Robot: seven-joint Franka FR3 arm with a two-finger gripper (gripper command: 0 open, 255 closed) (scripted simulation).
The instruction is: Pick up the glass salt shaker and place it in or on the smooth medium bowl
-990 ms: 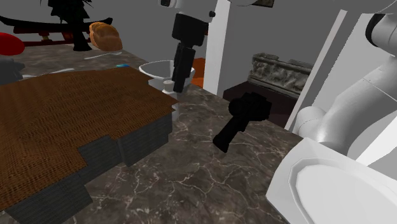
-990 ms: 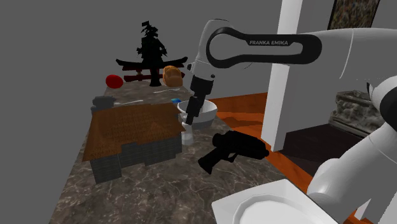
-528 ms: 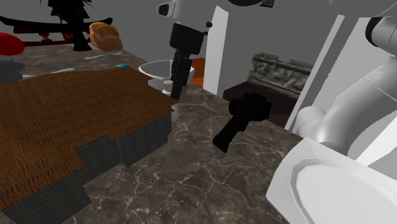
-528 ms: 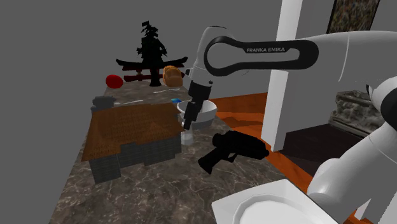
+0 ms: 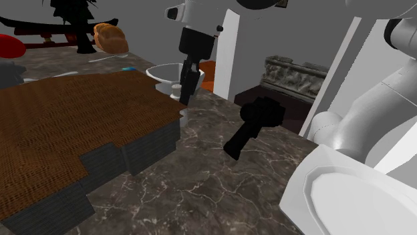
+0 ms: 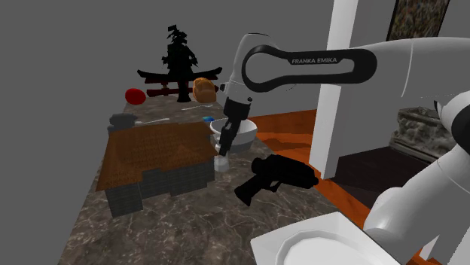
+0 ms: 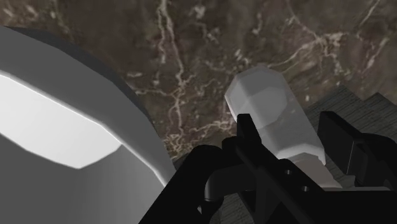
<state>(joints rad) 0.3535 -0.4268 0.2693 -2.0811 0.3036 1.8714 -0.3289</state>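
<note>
The salt shaker [image 6: 221, 162] is a small clear jar with a pale cap, standing upright on the dark marble counter [image 5: 200, 180] beside the corner of a model house with a brown roof. In the wrist view the shaker [image 7: 270, 105] sits between my two black fingers, which press on its sides. My gripper [image 5: 185, 92] [image 6: 225, 144] [image 7: 289, 130] comes straight down over it and is shut on it. The smooth white bowl [image 5: 162, 71] [image 6: 246, 133] [image 7: 63, 127] stands just behind the shaker, close to the gripper.
A model house with a brown roof and grey walls fills the shoulder view's left. A black handled object [image 5: 257, 120] lies right of the shaker, and a white plate [image 5: 354, 193] sits nearer the stand. Bread [image 5: 110, 37], a red object [image 5: 10, 45] and a black figurine [image 6: 179, 56] stand at the far end.
The hand came down a little over the shaker, and its fingers, open before, have shut on it. The shaker still stands on the counter.
</note>
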